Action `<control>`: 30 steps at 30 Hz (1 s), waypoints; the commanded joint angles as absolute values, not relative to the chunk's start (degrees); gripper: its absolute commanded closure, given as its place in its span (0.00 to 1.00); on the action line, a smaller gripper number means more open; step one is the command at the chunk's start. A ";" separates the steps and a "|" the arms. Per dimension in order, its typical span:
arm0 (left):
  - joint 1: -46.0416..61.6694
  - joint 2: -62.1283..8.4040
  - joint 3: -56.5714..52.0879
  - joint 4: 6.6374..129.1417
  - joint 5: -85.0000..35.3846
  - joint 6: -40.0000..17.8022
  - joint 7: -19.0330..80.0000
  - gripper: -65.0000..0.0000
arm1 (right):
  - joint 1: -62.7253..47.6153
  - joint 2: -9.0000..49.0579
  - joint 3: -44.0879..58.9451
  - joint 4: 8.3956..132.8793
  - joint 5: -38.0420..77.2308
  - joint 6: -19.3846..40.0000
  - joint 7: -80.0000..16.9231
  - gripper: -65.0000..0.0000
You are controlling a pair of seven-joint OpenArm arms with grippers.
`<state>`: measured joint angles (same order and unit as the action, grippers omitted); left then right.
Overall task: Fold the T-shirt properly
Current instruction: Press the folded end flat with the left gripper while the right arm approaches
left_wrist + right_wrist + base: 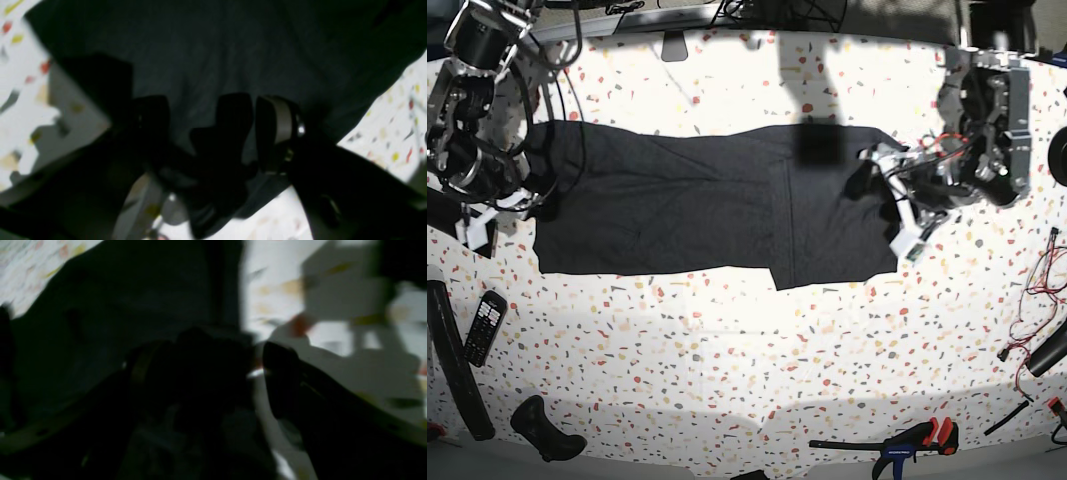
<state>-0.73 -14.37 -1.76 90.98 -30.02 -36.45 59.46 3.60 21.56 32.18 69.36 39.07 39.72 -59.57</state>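
Note:
The T-shirt [697, 205], dark charcoal and plain side up, lies spread flat across the speckled table [747, 350], with a fold line near its right third. My left gripper [882, 175] sits at the shirt's right edge. In the left wrist view its fingers [277, 123] stand apart over the cloth, and a dark shadow lies between them. My right gripper [532, 200] is at the shirt's left edge. The blurred right wrist view shows that gripper [213, 356] open around a dark hump of T-shirt [203, 350].
A black handset [484, 325], a long black strip [452, 370] and a black handle-shaped object [547, 430] lie at the front left. A clamp with red parts [907, 445] rests at the front edge. Loose wires [1037, 280] trail at the right.

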 commanded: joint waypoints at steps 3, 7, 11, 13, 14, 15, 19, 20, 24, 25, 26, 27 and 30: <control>-0.05 -16.60 -1.83 91.92 -31.09 -36.84 58.11 0.40 | 3.46 21.43 30.70 69.34 42.09 40.00 -63.94 0.35; 1.63 -17.32 -1.83 91.92 -31.07 -36.84 55.48 0.40 | 3.46 21.43 30.68 69.36 43.13 40.00 -64.71 0.39; 2.42 -17.04 -1.83 91.92 -31.48 -36.84 53.21 0.40 | 3.57 21.43 30.68 69.36 43.13 40.00 -64.97 0.71; 2.55 -17.02 -1.83 91.92 -31.53 -36.84 52.47 0.40 | 3.99 21.43 30.68 69.36 43.38 40.00 -64.95 0.90; 2.57 -17.02 -1.83 91.92 -31.51 -36.84 52.14 0.40 | 4.21 21.45 30.68 69.36 43.90 40.00 -64.95 0.99; 2.57 -17.02 -1.83 91.92 -31.51 -36.86 52.18 0.40 | 4.58 21.45 30.68 69.41 44.40 40.00 -64.97 1.00; 2.57 -17.04 -1.83 91.92 -31.48 -36.86 51.31 0.40 | 6.57 21.41 30.68 69.41 47.07 40.00 -65.08 1.00; 2.57 -17.02 -1.83 91.92 -31.38 -36.86 50.52 0.40 | 6.92 21.41 30.68 69.41 47.57 40.00 -65.06 1.00; 2.74 -17.02 -1.83 91.85 -29.08 -35.77 46.35 0.40 | 8.19 21.41 30.68 69.41 50.35 40.00 -65.21 1.00; 2.72 -16.99 -1.80 91.85 -28.64 -35.07 46.48 0.40 | 8.47 21.41 30.68 69.41 51.57 40.00 -65.32 1.00; 2.74 -17.02 -1.80 91.85 -28.45 -34.89 46.61 0.40 | 8.73 21.41 30.65 69.43 52.99 40.00 -65.65 1.00; 2.74 -17.02 -1.80 91.85 -28.47 -34.92 46.87 0.40 | 9.06 21.41 30.65 69.43 54.22 40.00 -65.87 1.00; 2.72 -16.99 -1.80 91.85 -28.49 -34.92 46.72 0.40 | 10.50 21.23 30.55 69.43 57.78 40.00 -67.85 1.00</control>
